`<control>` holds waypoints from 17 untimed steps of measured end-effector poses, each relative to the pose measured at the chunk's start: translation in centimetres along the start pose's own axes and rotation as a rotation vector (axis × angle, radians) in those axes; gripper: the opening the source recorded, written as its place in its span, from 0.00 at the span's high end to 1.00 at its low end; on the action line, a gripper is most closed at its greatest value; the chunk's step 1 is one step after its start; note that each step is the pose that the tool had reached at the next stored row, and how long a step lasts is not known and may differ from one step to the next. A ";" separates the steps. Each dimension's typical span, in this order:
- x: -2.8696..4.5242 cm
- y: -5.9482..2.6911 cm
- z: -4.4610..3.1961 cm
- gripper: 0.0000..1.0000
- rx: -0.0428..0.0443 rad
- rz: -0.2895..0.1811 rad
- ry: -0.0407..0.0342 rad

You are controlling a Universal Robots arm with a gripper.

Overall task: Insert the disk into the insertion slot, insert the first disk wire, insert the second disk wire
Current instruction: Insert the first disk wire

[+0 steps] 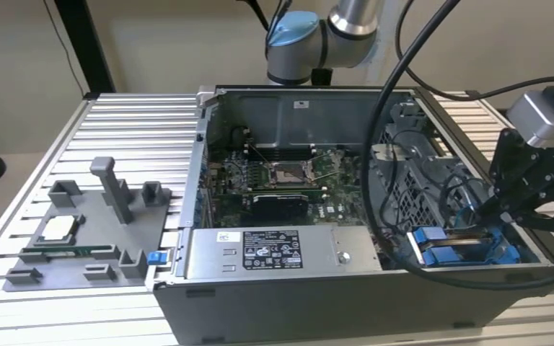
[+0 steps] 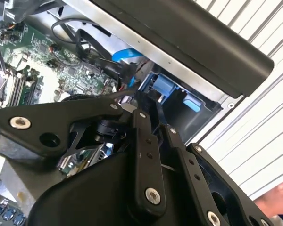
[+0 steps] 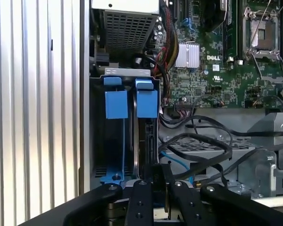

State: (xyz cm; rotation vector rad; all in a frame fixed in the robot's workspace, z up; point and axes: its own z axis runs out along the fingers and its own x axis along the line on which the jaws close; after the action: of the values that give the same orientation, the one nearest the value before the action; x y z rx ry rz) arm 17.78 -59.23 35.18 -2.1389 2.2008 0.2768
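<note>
Soft, even indoor light; ribbed table [image 1: 133, 115] shows pale glare; computer case [image 1: 354, 310] interior sits shadowed.

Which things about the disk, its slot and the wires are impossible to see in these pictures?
Label and faces of the disk: it stands edge-on in the insertion slot, first wrist view.
Its near end: covered by the hand there.
Slot inside, exterior view: the hand and a black cable stand before it.
Both ends of the blue wire: under dark cables, first wrist view.
</note>
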 end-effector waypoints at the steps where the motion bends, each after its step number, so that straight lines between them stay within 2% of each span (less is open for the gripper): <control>1: -0.14 -0.01 0.06 1.00 -0.0043 0.001 0.0035; 7: -0.19 -0.04 0.51 1.00 -0.0054 0.003 0.0195; 17: -0.17 0.19 0.77 1.00 -0.0053 0.004 0.0204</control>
State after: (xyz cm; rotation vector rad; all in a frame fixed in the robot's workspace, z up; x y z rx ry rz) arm 17.53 -58.92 34.47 -2.1502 2.2175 0.2625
